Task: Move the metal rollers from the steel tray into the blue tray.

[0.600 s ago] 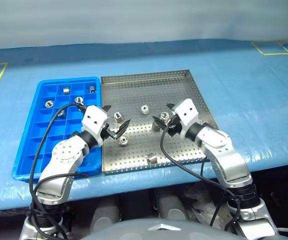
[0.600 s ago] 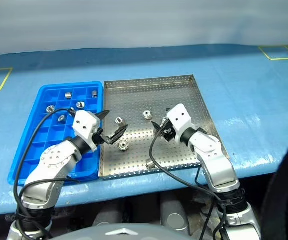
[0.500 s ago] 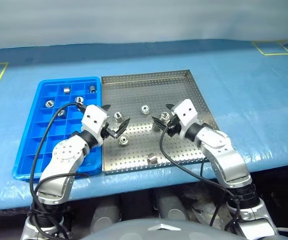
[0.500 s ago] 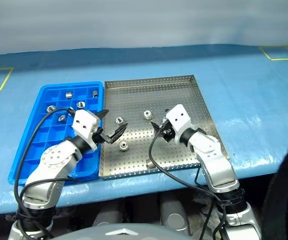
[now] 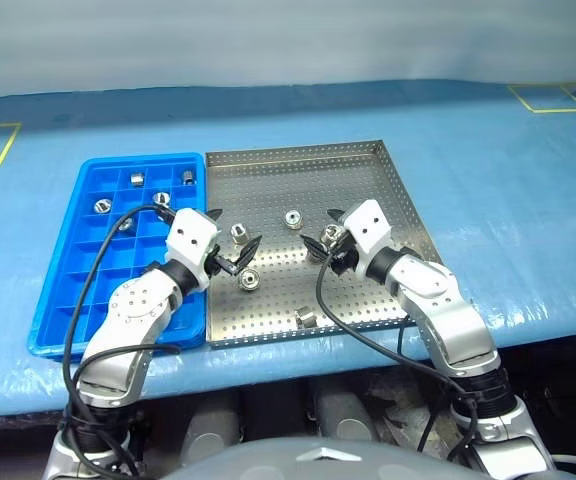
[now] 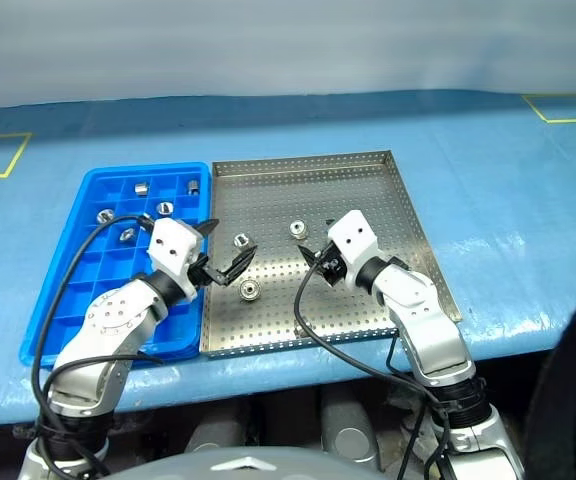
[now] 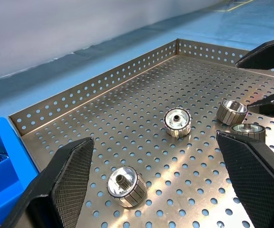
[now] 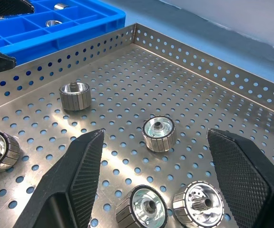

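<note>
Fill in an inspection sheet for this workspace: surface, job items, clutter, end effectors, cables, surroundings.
Surface: blue table, covered with a glossy film.
Job items: steel tray beside the blue tray, touching along one edge; six metal rollers loose in the steel tray, five in the blue tray's far compartments.
Clutter: nothing seen.
End effectors: left end effector open over the steel tray's left part, empty; right end effector open above two adjacent rollers, empty.
Cables: a black cable loops along each forearm.
Surroundings: yellow tape outlines on the table's far corners; pale backdrop behind.
</note>
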